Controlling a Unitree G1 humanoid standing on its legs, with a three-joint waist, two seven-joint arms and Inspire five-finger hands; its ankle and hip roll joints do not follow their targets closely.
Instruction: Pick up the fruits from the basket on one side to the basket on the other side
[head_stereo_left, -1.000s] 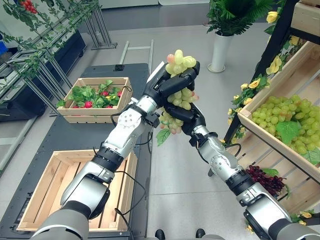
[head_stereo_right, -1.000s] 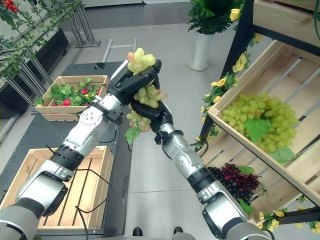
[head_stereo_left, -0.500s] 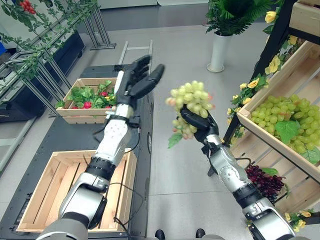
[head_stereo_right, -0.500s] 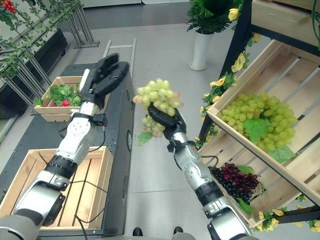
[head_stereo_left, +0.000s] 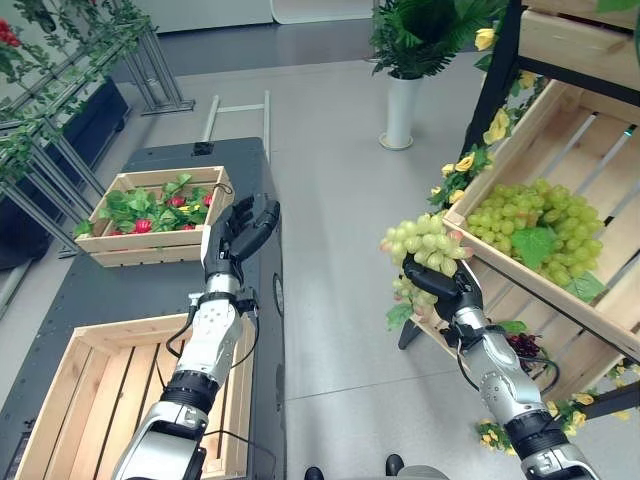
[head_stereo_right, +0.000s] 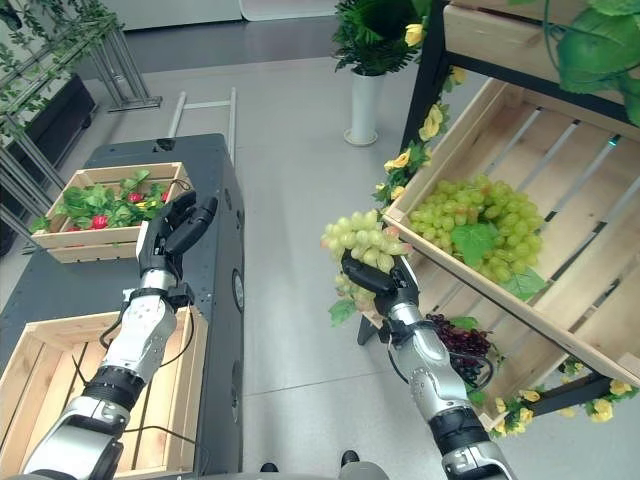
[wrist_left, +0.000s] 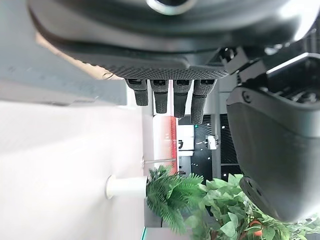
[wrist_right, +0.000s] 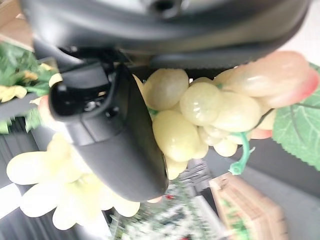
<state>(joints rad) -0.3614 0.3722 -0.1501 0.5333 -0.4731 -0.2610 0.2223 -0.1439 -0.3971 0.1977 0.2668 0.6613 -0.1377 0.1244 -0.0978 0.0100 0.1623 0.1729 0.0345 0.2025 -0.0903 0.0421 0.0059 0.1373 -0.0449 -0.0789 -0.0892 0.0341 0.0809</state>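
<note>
A bunch of green grapes (head_stereo_left: 421, 243) with a green leaf hanging below is held in the air by my right hand (head_stereo_left: 447, 288), whose fingers curl round it from underneath, close to the corner of the slanted wooden crate (head_stereo_left: 600, 180). In the right wrist view the thumb (wrist_right: 112, 135) presses against the pale grapes (wrist_right: 200, 107). That crate holds more green grapes (head_stereo_left: 535, 215). My left hand (head_stereo_left: 235, 235) is raised over the dark platform with fingers relaxed and holds nothing; its fingers (wrist_left: 170, 97) hang straight in the left wrist view.
An empty wooden crate (head_stereo_left: 100, 345) lies on the dark platform (head_stereo_left: 240, 160) at lower left. Behind it stands a crate of leaves and red fruit (head_stereo_left: 150, 205). Dark grapes (head_stereo_left: 520, 345) sit on the lower shelf. A white vase with a plant (head_stereo_left: 400, 100) stands behind.
My right hand has carried the grape bunch right, towards the slanted crate. My left hand has drawn back and lowered over the platform, empty. The camera has turned to the right.
</note>
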